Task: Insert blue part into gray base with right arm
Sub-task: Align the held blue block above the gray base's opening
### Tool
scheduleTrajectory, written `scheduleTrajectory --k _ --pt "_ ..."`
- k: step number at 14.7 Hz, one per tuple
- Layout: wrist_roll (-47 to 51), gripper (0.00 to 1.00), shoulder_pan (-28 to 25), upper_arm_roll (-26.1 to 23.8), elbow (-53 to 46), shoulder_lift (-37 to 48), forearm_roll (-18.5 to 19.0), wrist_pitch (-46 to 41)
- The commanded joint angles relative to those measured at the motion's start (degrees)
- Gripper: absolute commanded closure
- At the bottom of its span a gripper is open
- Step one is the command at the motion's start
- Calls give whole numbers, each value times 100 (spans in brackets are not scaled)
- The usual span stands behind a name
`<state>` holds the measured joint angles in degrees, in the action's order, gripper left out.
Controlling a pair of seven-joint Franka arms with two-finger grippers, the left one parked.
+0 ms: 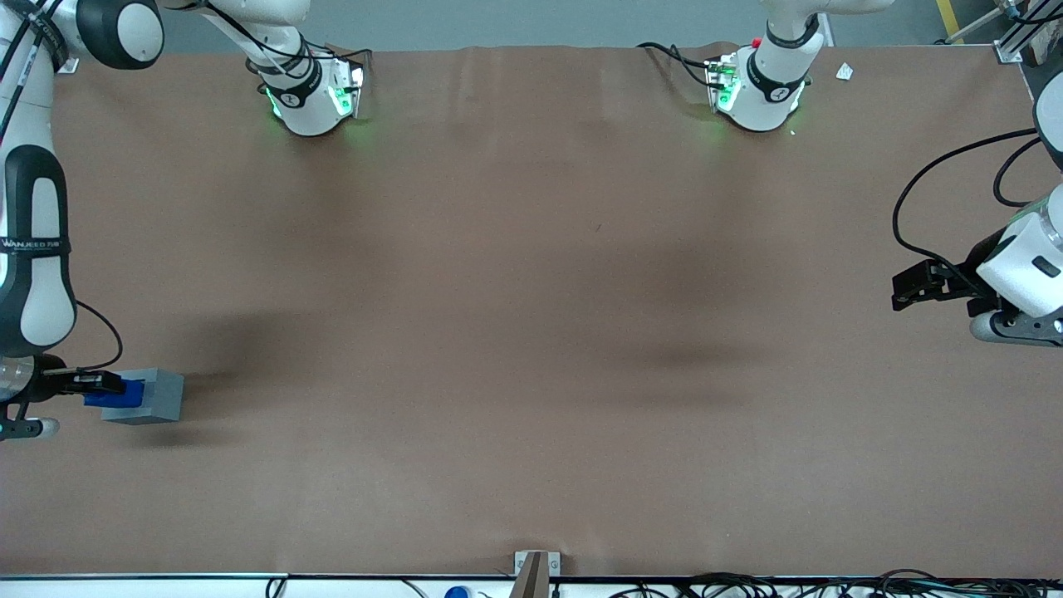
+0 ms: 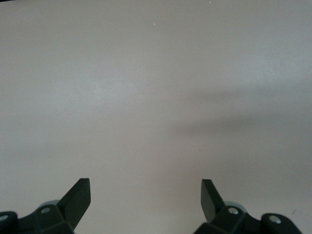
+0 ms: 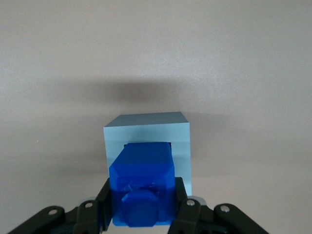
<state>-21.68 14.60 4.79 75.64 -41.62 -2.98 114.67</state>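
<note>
One risk remained as I watched: the gripper [image 3: 141,207], pinching the blue part [image 3: 142,187] whose lower end sat in the recess of the gray base [image 3: 146,127], could jam it if tilted or tip the base.

Brown table, one cube held above it

The table [image 1: 531,332] spreads wide and brown, and the gray base [image 1: 154,397] hangs above it at the working arm's end, right at the fingertips of the gripper [image 1: 98,384], whose fingers [image 3: 187,214] clamp the blue part [image 3: 144,187] at its recess.
</note>
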Motion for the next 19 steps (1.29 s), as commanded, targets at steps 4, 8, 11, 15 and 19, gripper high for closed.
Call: scheduleTrajectory --k 4,8,11,15,19 --pt "24 100 52 -57 -50 -57 17 29" --pt "24 100 52 -48 -102 -30 17 11" --pt "15 100 43 -48 -199 -30 43 -59" --pt "6 100 43 -57 -269 -30 52 -112" --pt "15 100 113 -66 -269 -30 -19 -94"
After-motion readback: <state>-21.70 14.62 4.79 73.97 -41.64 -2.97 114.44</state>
